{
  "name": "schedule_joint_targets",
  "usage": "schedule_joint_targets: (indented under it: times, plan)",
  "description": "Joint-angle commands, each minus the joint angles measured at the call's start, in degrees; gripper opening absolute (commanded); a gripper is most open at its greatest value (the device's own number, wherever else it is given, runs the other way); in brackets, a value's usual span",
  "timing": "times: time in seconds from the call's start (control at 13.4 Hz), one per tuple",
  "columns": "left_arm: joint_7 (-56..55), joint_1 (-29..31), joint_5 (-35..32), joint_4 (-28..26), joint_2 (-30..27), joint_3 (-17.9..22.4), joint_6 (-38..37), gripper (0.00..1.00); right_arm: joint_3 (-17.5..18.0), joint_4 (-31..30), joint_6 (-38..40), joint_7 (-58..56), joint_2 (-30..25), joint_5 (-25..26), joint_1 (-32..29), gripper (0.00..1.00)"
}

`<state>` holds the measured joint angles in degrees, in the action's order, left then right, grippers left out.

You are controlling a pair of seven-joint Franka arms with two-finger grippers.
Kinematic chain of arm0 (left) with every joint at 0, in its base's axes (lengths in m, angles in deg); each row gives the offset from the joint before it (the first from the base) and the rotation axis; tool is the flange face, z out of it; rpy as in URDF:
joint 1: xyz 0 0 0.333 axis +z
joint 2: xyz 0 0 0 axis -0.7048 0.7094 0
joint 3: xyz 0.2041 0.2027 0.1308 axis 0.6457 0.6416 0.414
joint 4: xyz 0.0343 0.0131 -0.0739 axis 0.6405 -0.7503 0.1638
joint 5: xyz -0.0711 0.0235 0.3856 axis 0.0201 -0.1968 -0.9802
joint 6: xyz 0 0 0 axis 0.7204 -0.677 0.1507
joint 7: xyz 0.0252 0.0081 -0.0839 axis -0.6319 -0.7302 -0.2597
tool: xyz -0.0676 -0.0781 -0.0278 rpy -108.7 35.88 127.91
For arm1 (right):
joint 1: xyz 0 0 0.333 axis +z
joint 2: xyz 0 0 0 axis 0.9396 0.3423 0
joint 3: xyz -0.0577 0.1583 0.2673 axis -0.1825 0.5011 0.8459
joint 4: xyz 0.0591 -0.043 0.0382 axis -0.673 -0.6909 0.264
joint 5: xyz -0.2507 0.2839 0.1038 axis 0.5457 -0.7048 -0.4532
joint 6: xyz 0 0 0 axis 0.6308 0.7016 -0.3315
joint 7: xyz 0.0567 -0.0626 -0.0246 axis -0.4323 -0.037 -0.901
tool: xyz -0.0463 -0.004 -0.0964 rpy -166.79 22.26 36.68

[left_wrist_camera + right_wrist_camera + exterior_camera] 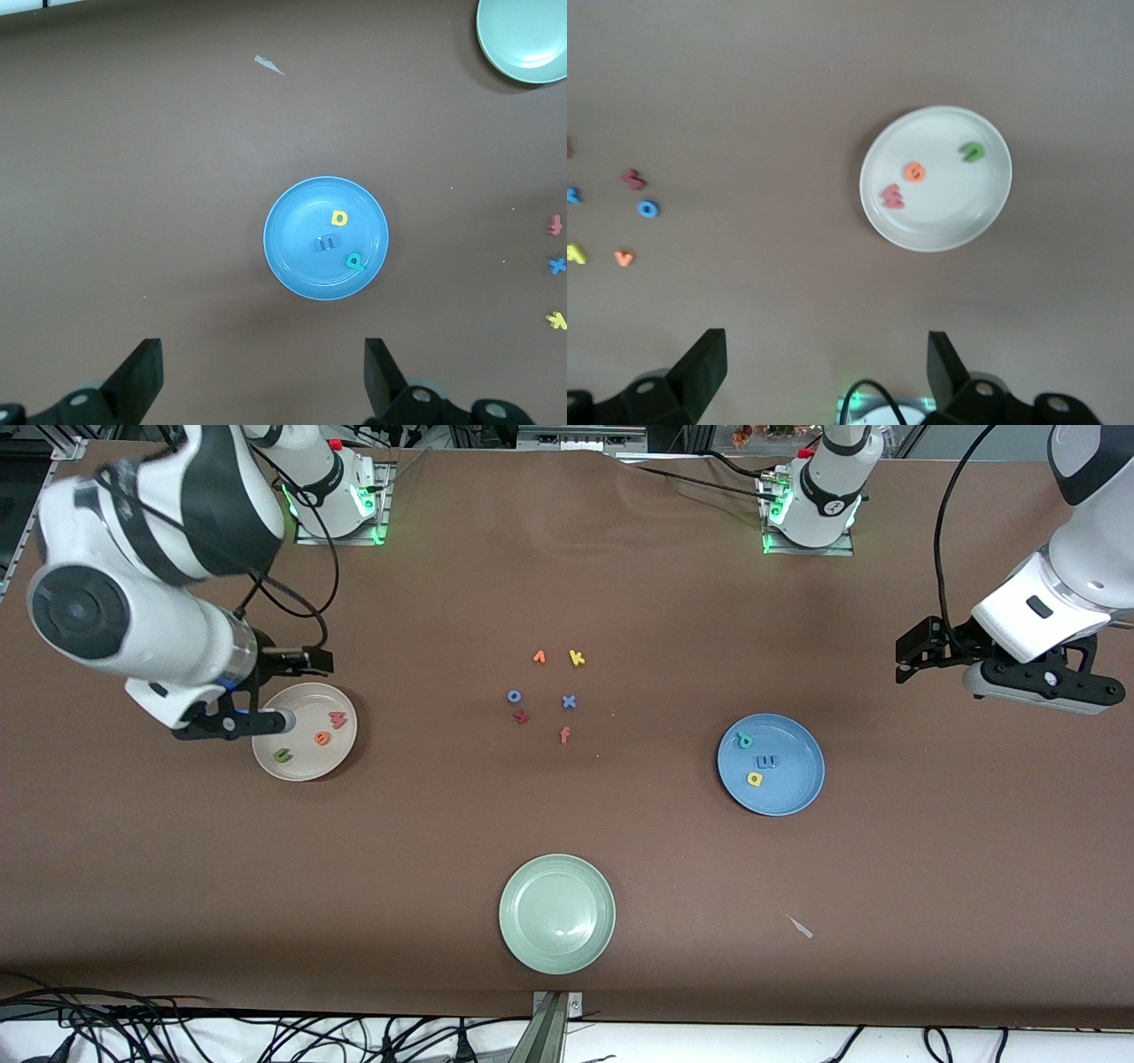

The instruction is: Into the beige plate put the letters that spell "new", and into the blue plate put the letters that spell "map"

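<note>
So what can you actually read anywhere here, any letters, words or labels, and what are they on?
"n", "e", "w": foam letters in the beige plate.
"m", "a", "p": foam letters in the blue plate.
"v", "k", "o", "x", "f": loose on the table.
Dark red letter: shape unclear.
No printed words, brands or numbers are readable.

We view the whole worktop from high in front; our wrist cameras look down, sharing the blue plate and beige plate.
</note>
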<state>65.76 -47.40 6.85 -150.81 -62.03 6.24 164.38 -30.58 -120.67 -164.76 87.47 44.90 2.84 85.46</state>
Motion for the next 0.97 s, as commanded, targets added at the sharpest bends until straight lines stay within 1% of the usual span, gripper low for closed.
schedule_joint_targets:
  times: [0.0,0.22,0.3,0.52,0.9]
  plan:
    - [0.69,-0.05,-0.50,1.11,0.18,-0.27,-0.91,1.00,6.96,-11.28,-4.05,-1.01,-11.59,2.20,-7.55,1.00]
    - [0.69,0.03,-0.50,1.11,0.18,-0.27,-0.91,1.00,7.15,-10.77,-2.91,-1.00,-14.60,2.12,-12.30,1.00]
    - [0.69,0.03,-0.50,1.11,0.09,-0.27,-0.91,1.00,7.06,-10.77,-3.00,-1.00,-14.69,2.21,-13.96,1.00]
    - [0.69,0.03,-0.50,1.11,0.18,-0.27,-0.91,1.00,6.62,-10.68,-3.43,-1.53,-14.69,2.21,-15.82,1.00]
    - [0.69,0.03,-0.50,1.11,0.18,-0.27,-0.91,1.00,6.62,-10.68,-3.70,-1.18,-14.08,1.86,-16.53,1.00]
